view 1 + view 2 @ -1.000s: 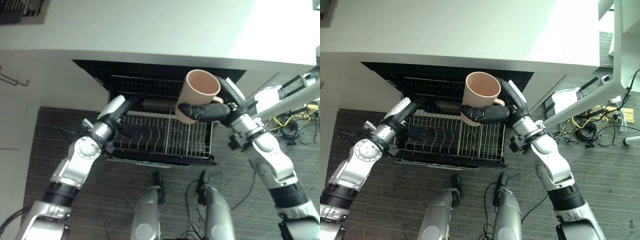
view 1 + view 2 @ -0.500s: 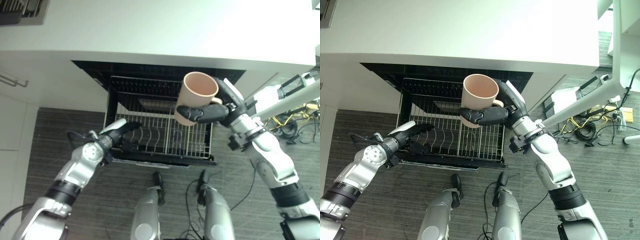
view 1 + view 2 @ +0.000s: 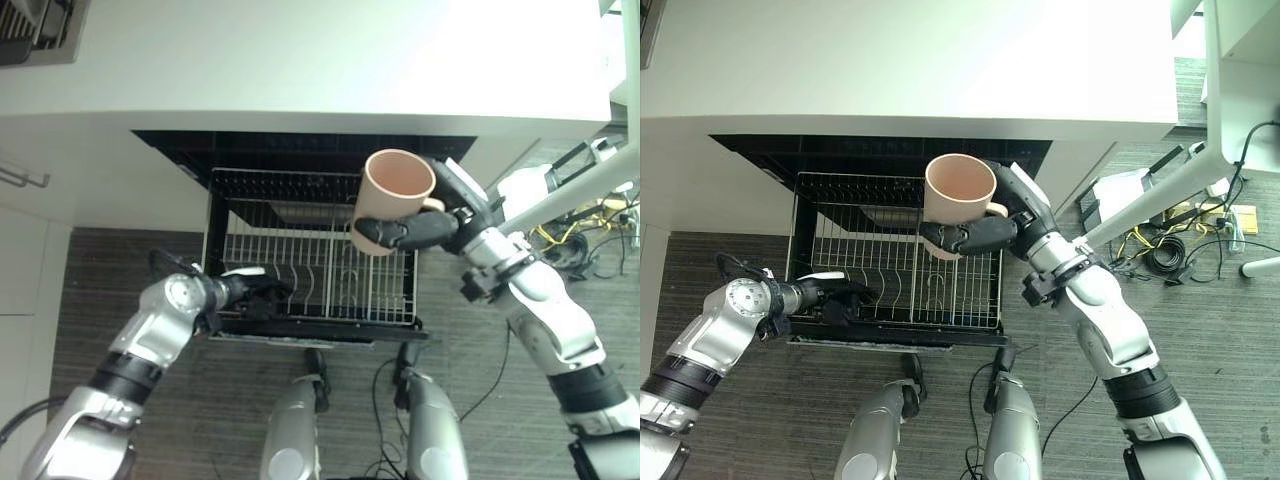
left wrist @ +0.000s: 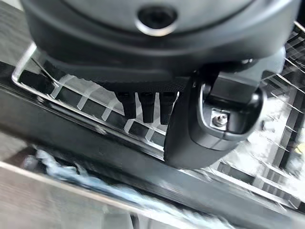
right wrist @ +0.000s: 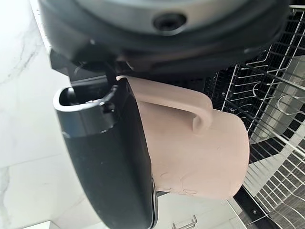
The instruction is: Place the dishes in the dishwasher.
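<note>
Setting, eye views: white countertop [image 3: 300, 60] runs above an open dishwasher [image 3: 180, 150]; grey wood-pattern floor [image 3: 100, 260] lies in front of the dishwasher.
Rack, eye views: wire rack [image 3: 310, 270] is pulled out of the dishwasher, over the floor.
Mug, eye views: pink mug [image 3: 392, 198] is held upright, mouth up, above the rack's right part, clear of the wires.
Right hand, eye views: right hand [image 3: 985, 232] has its fingers curled round the mug's lower body from the side.
Left hand, eye views: left hand [image 3: 255, 293] sits at the rack's front left edge, fingers reaching onto the wires.
Left wrist view: the left hand's fingers [image 4: 145, 102] point down at the rack's front rim; they are spread and do not grip the wire.
Right wrist view: the thumb [image 5: 112, 157] lies pressed along the mug's wall, beside the handle [image 5: 183, 105]; the rack shows behind the mug.
</note>
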`<state>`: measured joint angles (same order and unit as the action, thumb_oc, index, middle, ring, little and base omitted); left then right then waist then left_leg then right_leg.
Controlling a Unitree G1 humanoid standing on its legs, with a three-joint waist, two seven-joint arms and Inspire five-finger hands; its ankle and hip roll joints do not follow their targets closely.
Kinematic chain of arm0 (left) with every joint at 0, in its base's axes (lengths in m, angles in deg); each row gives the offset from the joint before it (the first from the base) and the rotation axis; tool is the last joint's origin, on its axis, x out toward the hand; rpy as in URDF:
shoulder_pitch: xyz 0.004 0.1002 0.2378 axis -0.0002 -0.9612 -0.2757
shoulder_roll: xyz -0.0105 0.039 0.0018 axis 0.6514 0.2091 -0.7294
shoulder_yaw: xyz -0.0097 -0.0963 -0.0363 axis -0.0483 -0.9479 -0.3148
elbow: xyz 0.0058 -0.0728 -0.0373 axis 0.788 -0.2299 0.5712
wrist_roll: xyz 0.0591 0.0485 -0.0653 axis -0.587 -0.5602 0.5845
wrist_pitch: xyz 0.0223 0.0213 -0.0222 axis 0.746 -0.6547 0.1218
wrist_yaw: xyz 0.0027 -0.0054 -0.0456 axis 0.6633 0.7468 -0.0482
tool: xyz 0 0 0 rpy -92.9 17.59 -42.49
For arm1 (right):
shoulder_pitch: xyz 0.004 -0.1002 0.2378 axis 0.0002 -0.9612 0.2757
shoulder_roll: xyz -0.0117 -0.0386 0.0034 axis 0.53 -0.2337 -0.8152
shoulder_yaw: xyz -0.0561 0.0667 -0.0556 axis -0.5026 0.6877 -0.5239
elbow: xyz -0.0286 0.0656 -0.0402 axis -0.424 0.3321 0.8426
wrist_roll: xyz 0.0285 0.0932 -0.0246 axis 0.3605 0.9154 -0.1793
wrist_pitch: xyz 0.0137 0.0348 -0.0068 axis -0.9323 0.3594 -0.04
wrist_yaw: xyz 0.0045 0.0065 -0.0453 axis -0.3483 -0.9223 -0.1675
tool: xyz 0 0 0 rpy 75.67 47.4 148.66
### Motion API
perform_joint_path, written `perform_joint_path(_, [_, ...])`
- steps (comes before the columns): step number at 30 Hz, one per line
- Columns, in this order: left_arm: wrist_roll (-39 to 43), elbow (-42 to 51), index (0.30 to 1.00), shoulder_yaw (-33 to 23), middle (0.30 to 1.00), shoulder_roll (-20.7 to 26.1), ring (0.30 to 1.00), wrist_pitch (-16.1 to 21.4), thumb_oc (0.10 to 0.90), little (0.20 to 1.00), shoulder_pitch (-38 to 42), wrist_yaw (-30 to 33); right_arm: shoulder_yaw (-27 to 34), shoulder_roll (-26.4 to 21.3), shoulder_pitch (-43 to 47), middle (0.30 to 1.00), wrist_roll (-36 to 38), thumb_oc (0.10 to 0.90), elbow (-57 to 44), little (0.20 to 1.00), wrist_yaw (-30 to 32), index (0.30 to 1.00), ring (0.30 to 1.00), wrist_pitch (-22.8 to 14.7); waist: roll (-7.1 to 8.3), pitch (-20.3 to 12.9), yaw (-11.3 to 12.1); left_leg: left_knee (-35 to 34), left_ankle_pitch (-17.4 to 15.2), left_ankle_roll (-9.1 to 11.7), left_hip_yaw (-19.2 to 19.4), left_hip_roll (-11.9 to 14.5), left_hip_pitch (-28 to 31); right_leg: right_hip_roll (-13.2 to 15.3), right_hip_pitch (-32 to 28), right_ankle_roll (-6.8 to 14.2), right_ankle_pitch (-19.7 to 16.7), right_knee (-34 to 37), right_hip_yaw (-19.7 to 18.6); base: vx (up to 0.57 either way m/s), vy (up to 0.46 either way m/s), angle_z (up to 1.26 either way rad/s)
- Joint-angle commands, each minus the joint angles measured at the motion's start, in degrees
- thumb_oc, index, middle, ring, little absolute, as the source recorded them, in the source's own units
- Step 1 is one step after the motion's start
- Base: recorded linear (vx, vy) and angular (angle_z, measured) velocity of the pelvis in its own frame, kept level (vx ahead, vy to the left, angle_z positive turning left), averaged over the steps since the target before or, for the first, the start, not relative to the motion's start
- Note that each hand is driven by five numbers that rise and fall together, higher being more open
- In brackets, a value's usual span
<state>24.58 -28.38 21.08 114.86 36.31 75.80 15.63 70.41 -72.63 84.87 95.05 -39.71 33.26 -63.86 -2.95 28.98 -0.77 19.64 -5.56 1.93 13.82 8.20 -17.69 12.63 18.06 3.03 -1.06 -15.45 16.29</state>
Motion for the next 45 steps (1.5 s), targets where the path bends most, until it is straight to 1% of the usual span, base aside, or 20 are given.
perform_joint_path(1, [0.81, 3.23, 0.900, 5.62, 0.900, 1.42, 0.900, -3.31, 0.800, 0.900, -10.18, -13.96, 3.32, -1.49, 1.73, 0.300, 1.90, 0.400, -8.19, 0.300, -1.54, 0.300, 0.300, -5.36, -0.16, -5.05, 0.23, -2.45, 0.31, 5.60, -2.57, 3.39, 1.56, 5.60, -2.98, 8.92, 4.42, -1.73, -3.57, 0.00, 0.000, 0.00])
perform_joint_path(3, [0.40, 3.90, 0.811, 6.56, 0.811, 1.16, 0.811, -4.64, 0.740, 0.811, -12.50, -18.00, 3.24, -1.96, 1.24, 0.300, 2.15, 0.400, -7.82, 0.300, -1.67, 0.300, 0.300, -5.33, -0.21, -5.09, 0.17, -2.45, -0.29, 5.63, -2.46, 3.39, 2.31, 5.57, -3.71, 9.10, 4.93, -1.73, -3.43, 0.00, 0.000, 0.00])
perform_joint_path(8, [0.96, 3.82, 0.771, 8.43, 0.771, 0.87, 0.771, -5.66, 0.714, 0.771, -14.84, -20.82, 3.03, -2.74, 1.05, 0.300, 2.78, 0.400, -6.59, 0.300, -2.01, 0.300, 0.300, -5.54, -0.27, -5.33, 0.08, -2.45, -0.08, 5.60, -2.27, 3.52, 2.31, 5.45, -3.80, 9.02, 4.86, -1.73, -3.28, 0.00, 0.000, 0.00])
perform_joint_path(10, [1.35, 3.48, 0.785, 9.00, 0.785, 0.87, 0.785, -5.53, 0.723, 0.785, -15.04, -20.15, 2.89, -2.92, 1.11, 0.300, 2.87, 0.400, -6.14, 0.300, -2.08, 0.300, 0.300, -5.60, -0.30, -5.34, 0.06, -2.45, -0.05, 5.62, -2.21, 3.54, 2.40, 5.41, -3.94, 9.00, 4.90, -1.73, -3.17, 0.00, 0.000, 0.00])
perform_joint_path(12, [1.68, 3.18, 0.834, 9.32, 0.834, 0.65, 0.834, -5.20, 0.756, 0.834, -15.53, -17.40, 2.77, -3.08, 0.60, 0.300, 2.46, 0.400, -5.58, 0.300, -2.10, 0.300, 0.300, -5.84, -0.36, -5.39, 0.06, -2.45, -0.48, 5.65, -2.29, 3.48, 2.82, 5.45, -4.40, 9.11, 5.30, -1.73, -3.04, 0.03, 0.004, -0.01])
perform_joint_path(13, [1.62, 3.12, 0.900, 9.19, 0.900, 0.52, 0.900, -4.80, 0.800, 0.900, -15.79, -15.87, 2.88, -3.02, 0.30, 0.300, 2.16, 0.400, -5.40, 0.300, -2.04, 0.300, 0.300, -5.97, -0.38, -5.46, 0.10, -2.45, -0.50, 5.61, -2.36, 3.45, 2.85, 5.45, -4.48, 9.11, 5.32, -1.73, -3.04, 0.00, 0.000, 0.00])
perform_joint_path(15, [1.66, 3.14, 0.900, 8.94, 0.900, 0.44, 0.900, -4.20, 0.800, 0.900, -15.90, -12.89, 2.95, -2.90, -0.04, 0.300, 1.55, 0.400, -5.20, 0.300, -1.81, 0.300, 0.300, -6.20, -0.42, -5.53, 0.18, -2.45, -0.10, 5.50, -2.47, 3.37, 2.53, 5.44, -4.24, 8.97, 5.00, -1.73, -3.04, 0.00, 0.000, 0.00])
perform_joint_path(17, [1.81, 3.03, 0.900, 8.14, 0.900, 0.48, 0.900, -2.81, 0.800, 0.900, -15.93, -5.88, 3.10, -2.73, -0.42, 0.300, 0.94, 0.400, -4.79, 0.300, -1.35, 0.300, 0.300, -6.30, -0.50, -5.52, 0.38, -2.45, -0.42, 5.57, -2.64, 3.31, 2.82, 5.50, -4.71, 9.06, 5.39, -1.73, -2.94, 0.02, 0.001, 0.00])
perform_joint_path(19, [2.65, 2.99, 0.900, 6.50, 0.900, 0.88, 0.900, -0.58, 0.800, 0.900, -15.57, 0.56, 3.34, -2.64, -0.73, 0.300, 0.51, 0.400, -4.67, 0.300, -0.63, 0.300, 0.300, -6.34, -0.51, -5.64, 0.68, -2.45, 0.07, 5.46, -2.89, 3.20, 2.35, 5.53, -4.42, 8.89, 5.06, -1.73, -2.95, 0.00, 0.000, 0.00])
perform_joint_path(20, [3.01, 3.22, 0.900, 5.84, 0.900, 1.12, 0.900, -0.20, 0.800, 0.900, -15.52, 2.02, 3.42, -2.68, -0.98, 0.300, 0.48, 0.400, -4.64, 0.300, -0.40, 0.300, 0.300, -6.43, -0.52, -5.67, 0.80, -2.45, -0.29, 5.54, -2.96, 3.16, 2.58, 5.57, -4.73, 9.00, 5.41, -1.73, -2.89, 0.00, 0.000, 0.00])
perform_joint_path(22, [7.12, 5.45, 0.900, 0.86, 0.900, 2.71, 0.900, 2.11, 0.800, 0.900, -15.36, 10.08, 4.14, -3.06, -2.42, 0.300, 0.29, 0.400, -5.08, 0.300, 0.99, 0.300, 0.300, -6.67, -0.63, -5.82, 1.52, -2.45, -0.16, 5.54, -3.33, 2.99, 2.53, 5.77, -5.10, 8.95, 5.46, -1.73, -2.61, 0.06, -0.022, 0.04])
perform_joint_path(23, [10.71, 7.12, 0.900, -3.53, 0.900, 3.97, 0.900, 3.28, 0.800, 0.900, -15.09, 14.19, 4.96, -3.15, -3.54, 0.300, 0.14, 0.400, -5.30, 0.300, 1.32, 0.300, 0.300, -6.97, -0.56, -5.86, 1.89, -2.45, -0.06, 5.57, -3.63, 2.88, 2.57, 5.88, -5.38, 8.98, 5.50, -1.73, -2.41, 0.08, -0.037, 0.03])
perform_joint_path(24, [12.38, 7.75, 0.900, -5.97, 0.900, 4.79, 0.900, 3.63, 0.800, 0.900, -14.78, 14.80, 5.37, -3.15, -4.07, 0.300, 0.05, 0.400, -5.40, 0.300, 1.49, 0.300, 0.300, -7.20, -0.56, -5.91, 2.13, -2.45, 0.00, 5.56, -3.76, 2.82, 2.57, 5.93, -5.53, 8.97, 5.53, -1.73, -2.28, 0.02, -0.030, 0.03])
perform_joint_path(25, [12.92, 7.91, 0.900, -6.60, 0.900, 5.05, 0.900, 3.91, 0.800, 0.900, -14.74, 15.12, 5.45, -3.14, -4.14, 0.300, 0.03, 0.400, -5.45, 0.300, 1.55, 0.300, 0.300, -7.26, -0.54, -5.93, 2.15, -2.45, 0.39, 5.47, -3.80, 2.80, 2.30, 5.93, -5.28, 8.85, 5.19, -1.73, -2.27, 0.00, -0.024, 0.05])
perform_joint_path(28, [15.96, 8.79, 0.900, -11.16, 0.900, 7.06, 0.900, 6.74, 0.800, 0.900, -14.29, 18.66, 6.46, -3.14, -4.69, 0.300, -0.04, 0.400, -5.02, 0.300, 2.03, 0.300, 0.300, -7.90, -0.53, -6.07, 2.76, -2.45, 0.50, 5.44, -4.21, 2.60, 2.13, 6.06, -5.50, 8.77, 5.16, -1.73, -1.88, 0.01, -0.026, 0.12])
perform_joint_path(32, [20.38, 9.76, 0.900, -17.20, 0.900, 8.90, 0.900, 12.79, 0.800, 0.900, -13.97, 25.84, 7.38, -3.04, -4.27, 0.300, -0.16, 0.400, -4.71, 0.300, 3.22, 0.300, 0.300, -7.68, -0.54, -6.12, 3.64, -2.45, 0.37, 5.40, -4.87, 2.16, 2.19, 6.35, -6.09, 8.61, 5.39, -1.73, -1.07, 0.00, -0.017, 0.09])
perform_joint_path(35, [21.25, 11.43, 0.900, -21.12, 0.900, 8.57, 0.900, 17.02, 0.800, 0.900, -14.69, 28.01, 8.10, -2.24, -4.39, 0.300, -0.88, 0.400, -5.34, 0.300, 3.71, 0.300, 0.300, -7.03, -0.48, -6.58, 4.10, -2.45, 0.33, 5.30, -5.07, 1.93, 2.24, 6.46, -6.29, 8.43, 5.41, -1.73, -0.63, 0.01, -0.006, 0.07])
perform_joint_path(39, [21.23, 12.85, 0.900, -22.74, 0.900, 8.24, 0.900, 18.86, 0.800, 0.900, -14.16, 28.55, 8.29, -1.88, -3.38, 0.300, -1.05, 0.400, -4.92, 0.300, 3.89, 0.300, 0.300, -6.08, -0.40, -7.18, 4.30, -2.45, 0.28, 5.36, -5.04, 1.96, 2.29, 6.59, -6.43, 8.39, 5.46, -1.73, -0.36, -0.01, 0.003, 0.05])
perform_joint_path(43, [19.81, 14.88, 0.900, -23.59, 0.900, 8.18, 0.900, 18.65, 0.800, 0.900, -13.96, 26.57, 8.68, -1.46, -4.02, 0.300, -1.39, 0.400, -5.40, 0.300, 3.90, 0.300, 0.300, -5.78, -0.33, -7.86, 4.37, -2.45, 0.15, 5.34, -4.96, 2.05, 2.46, 6.71, -6.60, 8.44, 5.51, -1.73, -0.08, 0.00, 0.000, 0.00])
perform_joint_path(45, [20.27, 16.13, 0.900, -23.46, 0.900, 8.44, 0.900, 17.35, 0.800, 0.900, -13.75, 24.68, 8.91, -1.58, -4.04, 0.300, -0.89, 0.400, -5.62, 0.300, 4.33, 0.300, 0.300, -5.50, -0.30, -8.19, 4.30, -2.45, 0.14, 5.38, -4.89, 2.13, 2.55, 6.69, -6.68, 8.47, 5.50, -1.73, 0.02, 0.00, 0.000, 0.00])
